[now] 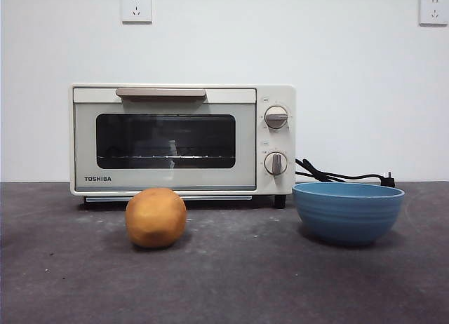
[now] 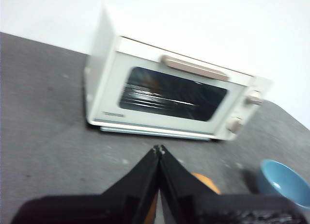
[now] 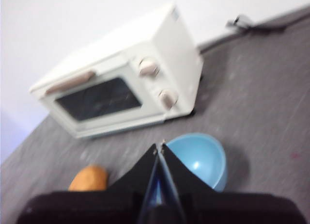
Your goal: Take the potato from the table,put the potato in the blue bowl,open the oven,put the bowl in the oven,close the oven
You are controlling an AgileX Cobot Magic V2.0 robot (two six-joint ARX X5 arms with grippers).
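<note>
Both pincers are pinched fully closed with nothing in them, left pincer (image 2: 159, 149) held short of the potato (image 1: 156, 217), right pincer (image 3: 160, 146) short of the bowl (image 1: 347, 212). Risk as I see it: the round potato rolls off across the tabletop (image 1: 231, 282) if a jaw nudges it. It sits near the closed oven (image 1: 182, 140), bowl off to its right

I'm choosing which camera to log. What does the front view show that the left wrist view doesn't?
Front view only: two white wall sockets, the black power cord, and the whole roundish orange-tan potato.

Left wrist view only: the left hand, black jaws shut.

Both: the cream-white boxy oven, closed, the muted blue round bowl, and the dark grey table.
</note>
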